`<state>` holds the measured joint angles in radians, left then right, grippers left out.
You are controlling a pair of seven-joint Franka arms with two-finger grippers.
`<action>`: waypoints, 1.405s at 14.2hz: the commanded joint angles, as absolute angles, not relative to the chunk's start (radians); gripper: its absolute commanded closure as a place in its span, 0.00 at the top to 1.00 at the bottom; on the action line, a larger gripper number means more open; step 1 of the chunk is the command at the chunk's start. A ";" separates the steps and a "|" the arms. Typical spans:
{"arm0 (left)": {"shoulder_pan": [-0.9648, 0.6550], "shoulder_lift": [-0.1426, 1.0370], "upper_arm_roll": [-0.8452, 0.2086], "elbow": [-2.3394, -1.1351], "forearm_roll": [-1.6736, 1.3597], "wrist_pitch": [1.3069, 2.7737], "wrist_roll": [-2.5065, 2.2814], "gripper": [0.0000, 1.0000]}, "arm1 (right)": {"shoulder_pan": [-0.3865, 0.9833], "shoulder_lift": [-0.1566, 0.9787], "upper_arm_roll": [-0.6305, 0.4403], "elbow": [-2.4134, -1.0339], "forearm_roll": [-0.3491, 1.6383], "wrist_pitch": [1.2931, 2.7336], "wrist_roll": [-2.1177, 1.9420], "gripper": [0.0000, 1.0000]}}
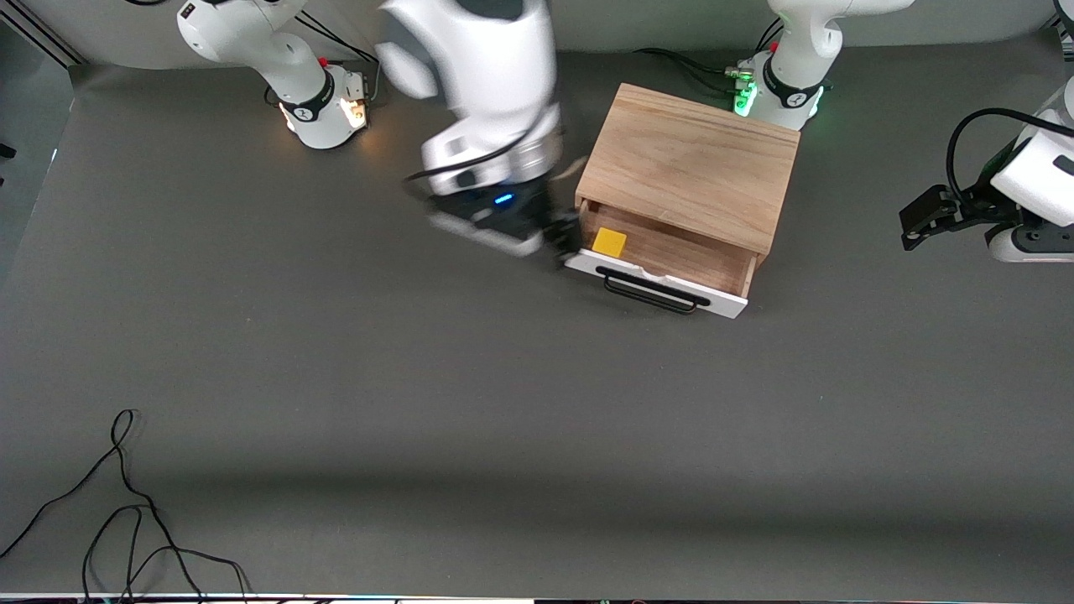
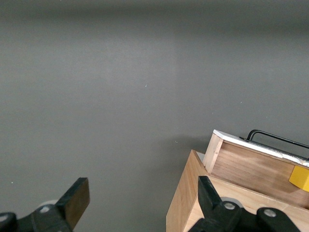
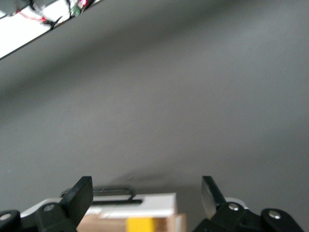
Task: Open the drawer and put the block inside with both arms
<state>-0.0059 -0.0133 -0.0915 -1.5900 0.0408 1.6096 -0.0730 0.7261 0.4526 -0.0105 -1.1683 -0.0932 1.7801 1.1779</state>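
Observation:
The light oak box (image 1: 692,164) stands on the grey table with its white-fronted drawer (image 1: 663,289) pulled open. The yellow block (image 1: 609,242) lies inside the drawer, at the corner toward the right arm's end. My right gripper (image 1: 562,242) is open and empty, over that corner of the drawer. The right wrist view shows its gripper (image 3: 146,193) above the drawer front (image 3: 135,199), black handle (image 3: 113,191) and block (image 3: 140,225). My left gripper (image 1: 919,222) is open and empty, and waits off the box toward the left arm's end. The left wrist view shows its gripper (image 2: 142,198), the box (image 2: 186,198), the drawer (image 2: 251,164) and the block (image 2: 300,178).
A loose black cable (image 1: 126,520) lies at the corner nearest the front camera, at the right arm's end. The right arm's base (image 1: 323,105) and the left arm's base (image 1: 776,92) stand along the table's edge farthest from the front camera.

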 commanded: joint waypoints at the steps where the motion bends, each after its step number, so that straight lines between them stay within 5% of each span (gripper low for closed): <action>1: -0.003 -0.023 -0.092 -1.601 0.028 1.620 -0.052 1.00 | 0.573 0.293 -0.005 -1.368 -0.046 1.792 0.923 1.00; 6: -0.005 -0.021 -0.092 -1.600 0.025 1.626 -0.052 1.00 | 0.316 0.129 -0.037 -1.546 0.035 1.801 0.510 1.00; 10: -0.009 -0.021 -0.092 -1.601 0.026 1.626 -0.052 1.00 | 0.301 0.014 -0.192 -1.679 0.049 1.802 0.281 1.00; 16: -0.006 -0.021 -0.092 -1.601 0.025 1.626 -0.052 1.00 | -0.026 -0.072 0.013 -1.758 0.049 1.795 0.068 1.00; 20: -0.005 -0.021 -0.092 -1.601 0.025 1.626 -0.052 1.00 | -0.045 -0.020 0.041 -1.717 0.049 1.787 0.061 1.00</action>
